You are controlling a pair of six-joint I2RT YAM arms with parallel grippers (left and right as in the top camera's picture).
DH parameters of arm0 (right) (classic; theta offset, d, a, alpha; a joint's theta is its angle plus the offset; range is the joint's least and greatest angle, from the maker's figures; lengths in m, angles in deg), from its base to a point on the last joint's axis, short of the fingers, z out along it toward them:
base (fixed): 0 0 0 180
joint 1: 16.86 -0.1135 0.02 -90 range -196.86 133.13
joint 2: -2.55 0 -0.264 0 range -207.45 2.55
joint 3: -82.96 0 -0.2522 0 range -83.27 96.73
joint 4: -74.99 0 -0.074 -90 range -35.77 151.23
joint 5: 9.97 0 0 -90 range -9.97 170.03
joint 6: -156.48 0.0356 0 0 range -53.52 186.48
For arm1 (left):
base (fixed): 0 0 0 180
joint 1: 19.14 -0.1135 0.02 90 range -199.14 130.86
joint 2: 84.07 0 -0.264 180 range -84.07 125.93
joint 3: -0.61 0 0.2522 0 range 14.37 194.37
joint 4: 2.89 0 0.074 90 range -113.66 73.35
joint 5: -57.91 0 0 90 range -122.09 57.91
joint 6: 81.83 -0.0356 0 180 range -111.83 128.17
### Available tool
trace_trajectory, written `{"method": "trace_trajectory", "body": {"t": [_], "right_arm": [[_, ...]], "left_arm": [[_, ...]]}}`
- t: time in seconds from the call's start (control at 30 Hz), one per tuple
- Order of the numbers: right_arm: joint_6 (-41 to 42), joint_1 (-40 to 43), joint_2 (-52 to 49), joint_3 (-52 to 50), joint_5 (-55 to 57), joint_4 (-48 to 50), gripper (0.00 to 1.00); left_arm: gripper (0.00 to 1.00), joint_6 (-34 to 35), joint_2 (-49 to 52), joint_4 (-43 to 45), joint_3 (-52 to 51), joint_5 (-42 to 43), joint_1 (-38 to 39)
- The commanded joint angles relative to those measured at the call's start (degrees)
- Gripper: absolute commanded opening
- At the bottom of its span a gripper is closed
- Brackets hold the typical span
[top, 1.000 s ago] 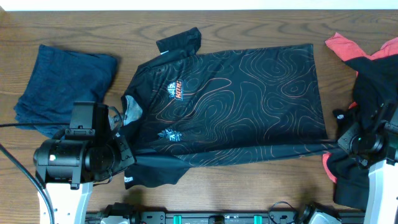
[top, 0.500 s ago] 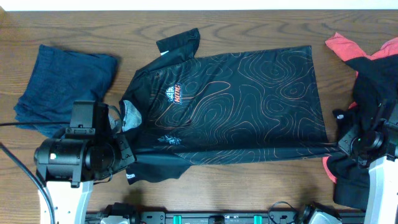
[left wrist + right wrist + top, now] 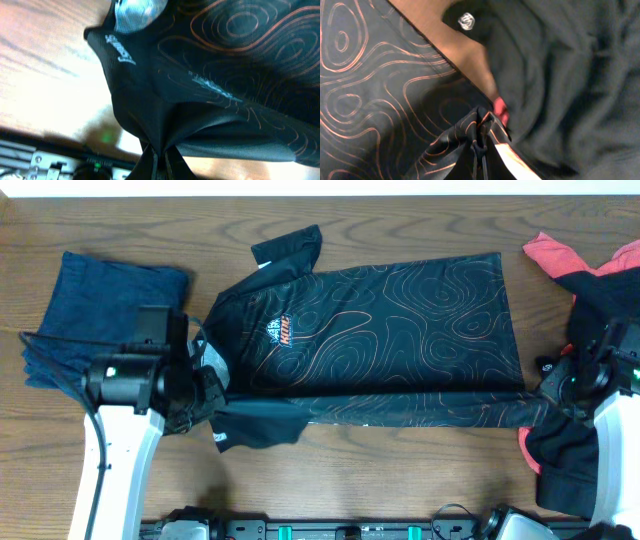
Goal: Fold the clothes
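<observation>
The black jersey (image 3: 390, 330) with thin orange contour lines and a white-orange logo lies spread across the table's middle, its near edge lifted and folded over. My left gripper (image 3: 208, 398) is shut on the jersey's near left part by the sleeve; in the left wrist view the black cloth (image 3: 165, 100) bunches into the jaws (image 3: 161, 162). My right gripper (image 3: 548, 392) is shut on the jersey's near right hem corner; in the right wrist view the patterned cloth (image 3: 380, 95) is pinched in the jaws (image 3: 480, 150).
A folded navy garment (image 3: 100, 315) lies at the far left. A heap of black (image 3: 600, 310) and red (image 3: 555, 252) clothes lies at the right edge, close under my right arm, and also shows in the right wrist view (image 3: 570, 75). A metal rail (image 3: 350, 530) runs along the near edge.
Both grippers have carried the jersey's near edge away from me, folding it over the body. The lower chest print is now partly covered. The left arm moved forward and slightly down.
</observation>
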Motion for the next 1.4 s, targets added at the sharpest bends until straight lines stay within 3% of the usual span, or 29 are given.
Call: {"method": "trace_trajectory", "body": {"t": [0.0, 0.73, 1.3, 1.33, 1.37], "right_arm": [[-0.92, 0.11, -2.86, 0.7, -3.74, 3.34, 0.01], [-0.9, -7.87, -16.68, 0.7, -5.92, 23.34, 0.01], [-0.92, -7.89, -21.99, 0.7, -5.97, 28.37, 0.01], [-0.92, -7.98, -22.12, 0.7, -5.99, 28.5, 0.01], [-0.94, -8.17, -22.38, 0.7, -5.97, 28.68, 0.02]], "left_arm": [[0.06, -0.13, 2.71, 1.81, -0.55, -3.17, -0.42], [0.06, -0.15, 21.18, 19.12, -0.55, -5.01, -0.42], [0.06, -0.13, 24.22, 28.33, -0.55, -6.67, -0.39], [0.06, -0.13, 24.22, 28.39, -0.55, -6.64, -0.39], [0.13, -0.13, 24.22, 28.39, -0.55, -6.64, -0.39]]}}
